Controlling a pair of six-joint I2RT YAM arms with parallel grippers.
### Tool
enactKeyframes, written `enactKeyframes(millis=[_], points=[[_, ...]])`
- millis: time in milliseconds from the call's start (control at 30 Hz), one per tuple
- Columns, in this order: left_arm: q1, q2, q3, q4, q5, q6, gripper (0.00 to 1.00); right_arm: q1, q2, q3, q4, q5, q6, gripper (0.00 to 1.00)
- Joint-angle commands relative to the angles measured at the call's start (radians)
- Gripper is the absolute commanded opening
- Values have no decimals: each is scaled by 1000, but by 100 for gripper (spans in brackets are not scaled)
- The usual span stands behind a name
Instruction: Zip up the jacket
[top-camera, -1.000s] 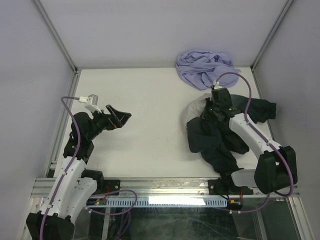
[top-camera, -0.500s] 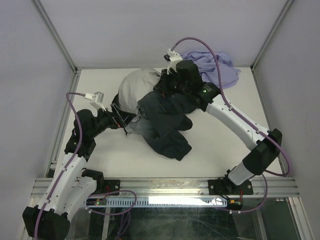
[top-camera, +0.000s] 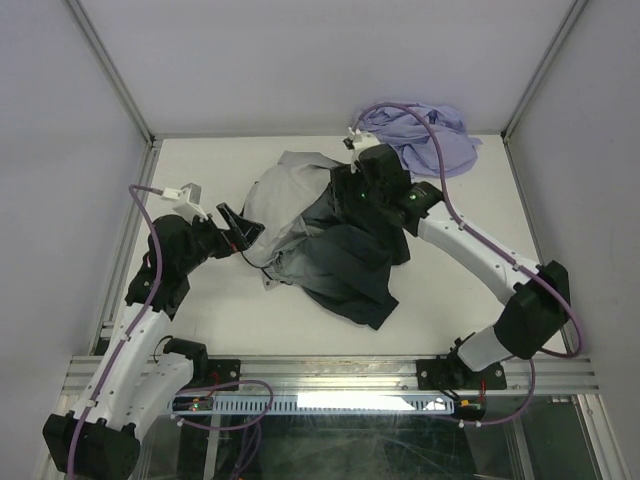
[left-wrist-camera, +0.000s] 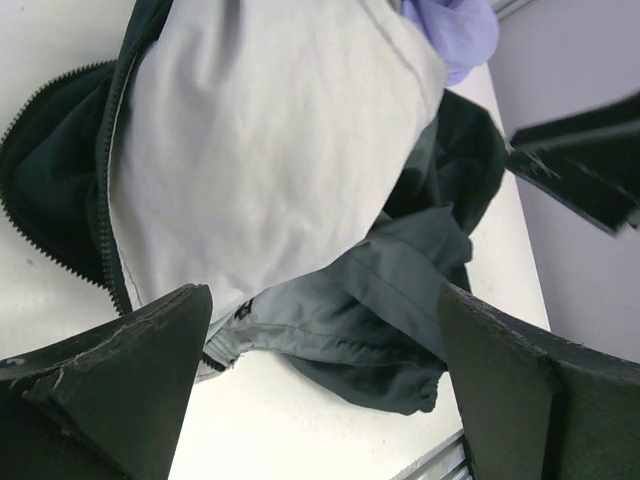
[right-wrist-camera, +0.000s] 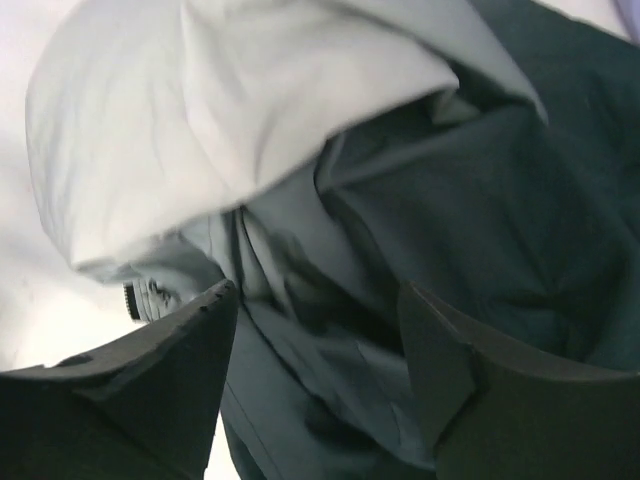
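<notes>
The jacket lies crumpled in the middle of the table, its light grey part to the far left and its dark part towards the near edge. My right gripper hovers over its far side. In the right wrist view it is open, with the jacket's dark folds below and nothing pinched. My left gripper is wide open at the jacket's left edge. The left wrist view shows this gripper above bare table, the grey cloth and a run of zipper teeth just ahead.
A lavender-purple garment is bunched at the far right corner, partly under the right arm's cable; it also shows in the left wrist view. Walls close the table on three sides, and a metal rail runs along the near edge.
The right arm dragged the jacket from the right side to the middle of the table, then opened its jaws; the jacket has dropped and spread. The left gripper has barely shifted.
</notes>
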Motion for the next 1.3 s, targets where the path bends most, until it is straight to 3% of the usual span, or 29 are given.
enactKeyframes(millis=[0,133,333,633,700,733,833,933,1267], points=[[-8,59,55,-16,-38,-26,99,24,-130,-67,-35,-37,-29,71],[-9,113,74,-41,-48,-20,99,106,-181,-160,-89,-41,-36,80],[-9,187,76,-37,-47,-43,99,231,-164,-282,-82,123,-37,87],[-8,252,65,15,-31,-57,99,239,-89,-366,-10,466,-56,85],[-9,260,73,17,-31,-55,99,209,-77,-353,-8,516,-74,78],[-8,261,79,17,-31,-51,99,189,-78,-345,-7,523,-79,68],[-8,261,96,17,-35,-36,99,117,-116,-319,11,523,-91,28],[-8,261,116,14,-36,-18,99,32,-167,-281,38,478,-112,2],[-8,319,287,-51,-60,115,99,-235,-287,-70,110,176,-68,0]])
